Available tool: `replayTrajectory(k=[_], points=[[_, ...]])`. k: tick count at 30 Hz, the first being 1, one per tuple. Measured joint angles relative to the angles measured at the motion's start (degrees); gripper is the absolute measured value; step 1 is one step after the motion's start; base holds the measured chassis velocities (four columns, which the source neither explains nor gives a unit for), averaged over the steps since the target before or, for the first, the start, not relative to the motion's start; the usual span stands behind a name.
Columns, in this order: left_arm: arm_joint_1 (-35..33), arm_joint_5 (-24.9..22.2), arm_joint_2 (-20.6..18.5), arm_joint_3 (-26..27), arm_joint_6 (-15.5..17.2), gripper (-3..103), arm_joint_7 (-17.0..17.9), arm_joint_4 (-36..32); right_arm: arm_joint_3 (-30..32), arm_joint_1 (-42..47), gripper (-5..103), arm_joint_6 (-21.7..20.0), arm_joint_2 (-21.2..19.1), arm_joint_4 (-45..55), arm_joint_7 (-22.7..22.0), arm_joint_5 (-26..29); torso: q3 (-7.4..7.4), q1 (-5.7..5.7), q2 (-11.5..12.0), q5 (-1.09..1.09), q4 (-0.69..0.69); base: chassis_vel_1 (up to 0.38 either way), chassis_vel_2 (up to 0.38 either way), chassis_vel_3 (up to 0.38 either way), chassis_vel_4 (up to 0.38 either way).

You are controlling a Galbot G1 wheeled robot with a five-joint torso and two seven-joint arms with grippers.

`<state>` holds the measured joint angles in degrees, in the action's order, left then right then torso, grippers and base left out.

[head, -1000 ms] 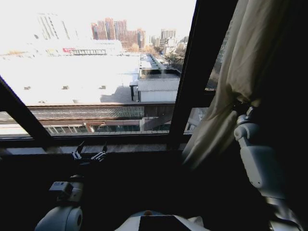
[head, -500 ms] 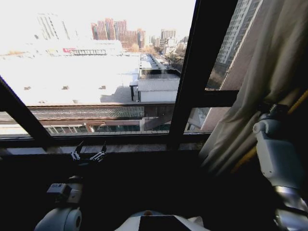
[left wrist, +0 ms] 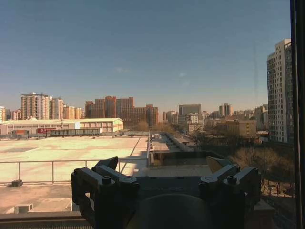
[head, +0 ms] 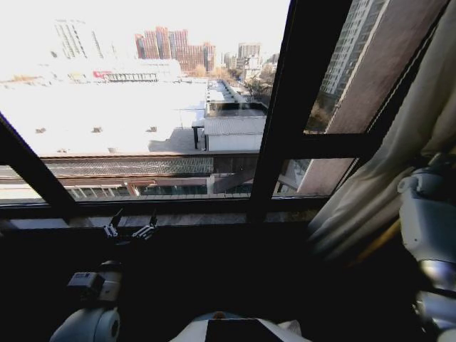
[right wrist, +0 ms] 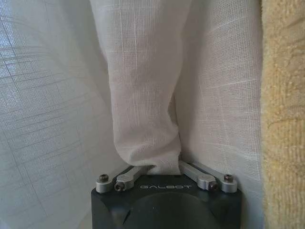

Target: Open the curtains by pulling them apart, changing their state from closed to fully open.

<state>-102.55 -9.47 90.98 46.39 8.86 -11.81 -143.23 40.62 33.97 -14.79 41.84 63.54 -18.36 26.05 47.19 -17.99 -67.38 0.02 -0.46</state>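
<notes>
1. The right arm [head: 427,235], white-shelled with a metal joint lower down, stands raised at the far right of the window, its upper end buried in the fabric there.
2. In the right wrist view the right gripper [right wrist: 164,169] has a thick fold of the sheer white-cream pleated curtain [right wrist: 143,95] bunched between its metal finger links. The cloth fills the gap and drops straight into the black body marked GALBOT, so the claw is pinched on the fabric.
3. The left arm [head: 89,313] sits low at the left, reaching forward toward the sill. The left gripper [head: 130,226] hovers just above the dark ledge with its two fingers spread and nothing between them.
4. From the left wrist view that gripper [left wrist: 167,191] points out through the glass at rooftops and distant towers, its two black finger blocks well apart.
5. From the head view the curtain [head: 399,171] hangs gathered at the right edge of the window, slanting down and inward from the top corner. Its long pleats are drawn together into a loose bundle beside the right arm.
6. The weave is thin enough for light to glow through it, with a fine grid texture showing in the flatter parts.
7. A yellowish, towel-like strip of heavier fabric [right wrist: 283,119] lies against the sheer cloth along one side.
8. The dark window frame bar [head: 285,114] stands bare, and the panes on either side of it are uncovered, showing the bright city.
</notes>
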Motion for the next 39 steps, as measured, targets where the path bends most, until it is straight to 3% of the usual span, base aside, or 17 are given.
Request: replayTrajectory(k=[6, 10, 12, 16, 19, 22, 25, 26, 31, 39], points=[[-0.1, 0.0, 0.1, -0.1, -0.1, 100, 0.0, 0.0, 0.5, 7.5, 20, -0.3, 1.4, 9.2, 2.2, 0.6, 0.0, 0.0, 0.0, 0.01, 0.01, 0.0, 0.0, 0.0, 0.0], [0.2, 0.0, 0.0, -0.1, -0.1, 100, 0.0, 0.0, -0.2, 15.0, 41, -2.2, 4.9, 21.9, 2.6, 2.2, 0.0, 0.0, 0.0, -0.01, 0.04, 0.0, 0.0, 0.0, 0.0], [0.3, 0.0, 0.0, -0.1, -0.1, 100, 0.0, 0.0, -0.5, 16.7, 41, -2.5, 5.9, 24.5, 2.6, 2.3, 0.0, 0.0, 0.0, -0.01, 0.04, 0.0, 0.0, 0.0, 0.0], [0.4, 0.0, -0.1, -0.1, -0.1, 100, 0.0, 0.3, -1.6, 26.8, 64, -4.0, 9.9, 35.7, 4.4, 3.0, 0.0, 0.0, 0.0, -0.02, 0.02, 0.0, 0.0, 0.0, 0.0], [0.6, -0.3, -0.1, 0.0, -0.1, 100, 0.0, 0.4, -1.9, 31.3, 69, -4.2, 12.2, 40.3, 4.5, 3.1, -0.01, 0.0, 0.0, -0.01, 0.01, 0.0, 0.0, 0.0, 0.0], [1.3, -0.7, -0.4, 0.1, 0.3, 100, 0.2, 0.5, -2.5, 38.1, 85, -4.5, 15.6, 48.9, 3.8, 3.7, -0.01, 0.0, 0.0, -0.03, 0.01, 0.0, 0.0, 0.0, 0.0], [1.6, -1.0, -0.7, 0.0, 0.5, 100, 0.2, 0.5, -3.1, 41.1, 90, -4.6, 17.7, 53.6, 3.5, 3.9, -0.01, 0.01, 0.0, -0.03, 0.01, 0.0, 0.0, 0.0, 0.0], [1.7, -1.2, -0.9, 0.0, 0.6, 100, 0.3, 0.5, -3.7, 43.1, 98, -4.7, 19.4, 57.6, 3.0, 3.6, -0.01, 0.0, 0.0, -0.03, 0.01, 0.0, 0.0, 0.0, 0.0], [2.2, -1.4, -1.1, -0.1, 0.5, 100, 0.4, 0.6, -4.7, 46.4, 100, -4.7, 22.1, 63.0, 2.4, 1.4, -0.01, 0.0, 0.0, -0.03, 0.03, 0.0, 0.0, 0.0, 0.0], [2.1, -1.4, -1.8, -0.3, -0.9, 100, 0.4, 1.4, -5.6, 51.4, 100, -2.1, 25.3, 65.4, 4.7, -11.7, -0.01, 0.01, 0.0, -0.02, 0.01, 0.0, 0.0, 0.0, 0.0]])
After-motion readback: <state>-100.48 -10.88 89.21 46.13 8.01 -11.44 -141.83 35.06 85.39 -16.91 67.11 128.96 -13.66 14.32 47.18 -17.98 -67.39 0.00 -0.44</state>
